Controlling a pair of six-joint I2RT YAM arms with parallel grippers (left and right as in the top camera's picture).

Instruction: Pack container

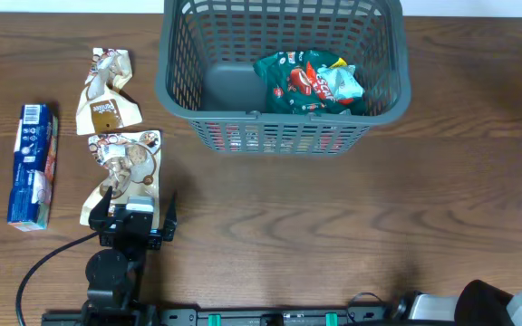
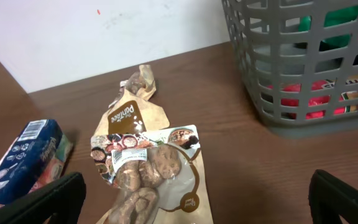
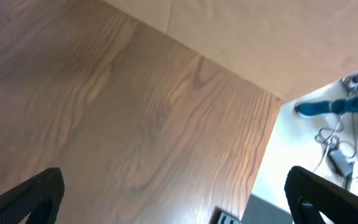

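Observation:
The grey slotted container [image 1: 284, 136] stands at the back centre of the table and holds green and red packets [image 1: 311, 81]. It also shows in the left wrist view [image 2: 291, 93]. A clear-and-brown snack packet [image 1: 127, 167] lies flat at the left. My left gripper [image 1: 137, 213] is open and well above that packet's near end, its fingers [image 2: 191, 205] wide on either side of the packet [image 2: 151, 171]. My right gripper [image 3: 179, 199] is open and empty over bare wood near the table's right edge.
A second brown packet [image 1: 107, 91] lies behind the first and shows in the left wrist view [image 2: 129, 115]. A blue packet [image 1: 33, 163] lies at the far left. The right arm [image 1: 497, 303] sits at the front right corner.

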